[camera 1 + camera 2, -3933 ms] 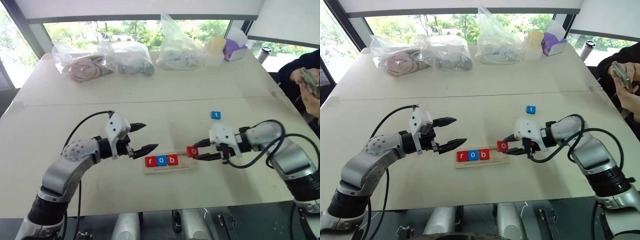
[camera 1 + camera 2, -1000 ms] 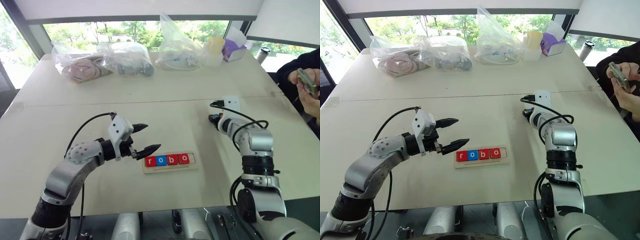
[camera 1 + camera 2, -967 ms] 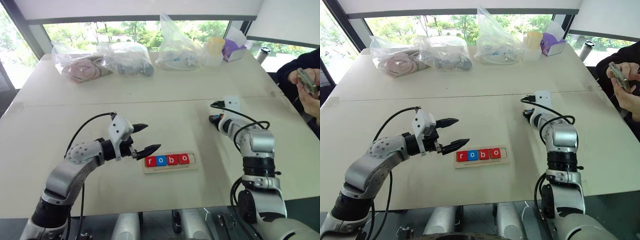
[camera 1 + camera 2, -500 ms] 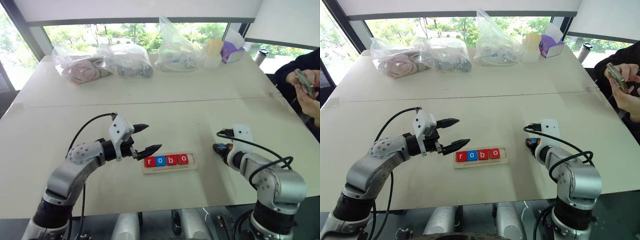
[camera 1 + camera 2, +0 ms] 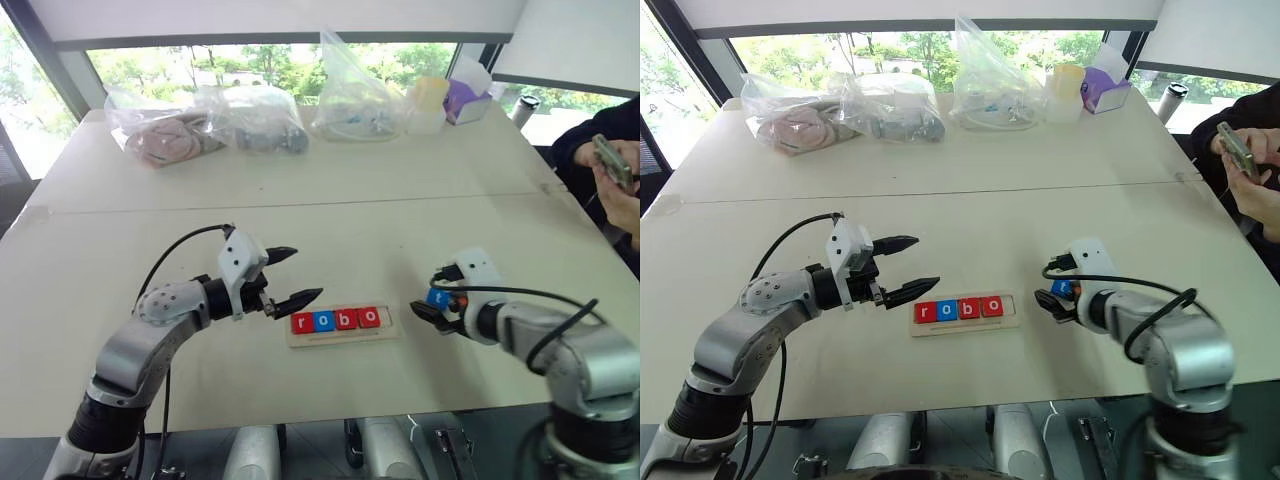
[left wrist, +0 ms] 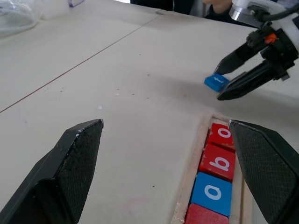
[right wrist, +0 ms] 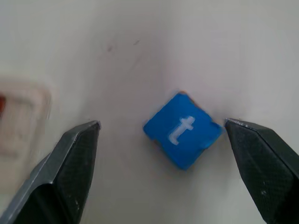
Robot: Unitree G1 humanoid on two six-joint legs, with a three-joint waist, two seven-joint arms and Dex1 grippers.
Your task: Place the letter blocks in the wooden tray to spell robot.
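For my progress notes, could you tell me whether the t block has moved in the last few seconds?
Yes: the t block now lies just right of the tray, nearer than before.

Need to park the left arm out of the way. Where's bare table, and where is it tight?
Bare: the wide strip of table between the tray and the plastic bags, and the left side beyond the left gripper. Tight: right of the tray, where the right gripper has open jaws around the blue t block.
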